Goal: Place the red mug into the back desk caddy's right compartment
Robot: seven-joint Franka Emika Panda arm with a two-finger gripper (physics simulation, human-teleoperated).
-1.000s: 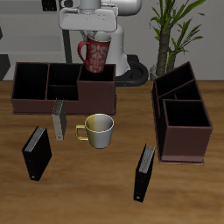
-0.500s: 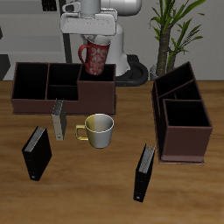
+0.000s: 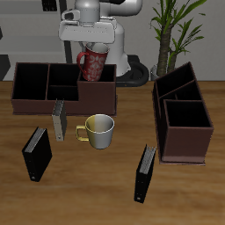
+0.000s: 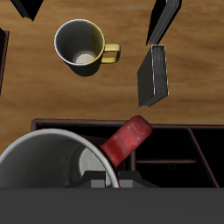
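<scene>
The red mug (image 3: 92, 63), patterned with pale swirls, hangs upright from my gripper (image 3: 95, 44), which is shut on its rim. Its lower part sits below the rim of the back desk caddy (image 3: 35, 98), inside the right compartment (image 3: 104, 86); whether it touches the floor I cannot tell. In the wrist view the red mug's grey inside (image 4: 48, 171) and red handle (image 4: 128, 141) fill the foreground, my gripper (image 4: 103, 179) clamps the wall, and the caddy's dividers (image 4: 175, 144) lie beneath.
A cream mug with a yellow handle (image 3: 98, 131) stands in front of the caddy, beside an upright grey book (image 3: 59, 120). Two black books (image 3: 36, 154) (image 3: 144, 173) stand nearer the front edge. A second caddy (image 3: 183, 119) sits end-on, with a plant (image 3: 171, 31) behind it.
My gripper has come down with the red mug, whose base has dropped from above the caddy's rim into the right compartment. Nothing else has moved.
</scene>
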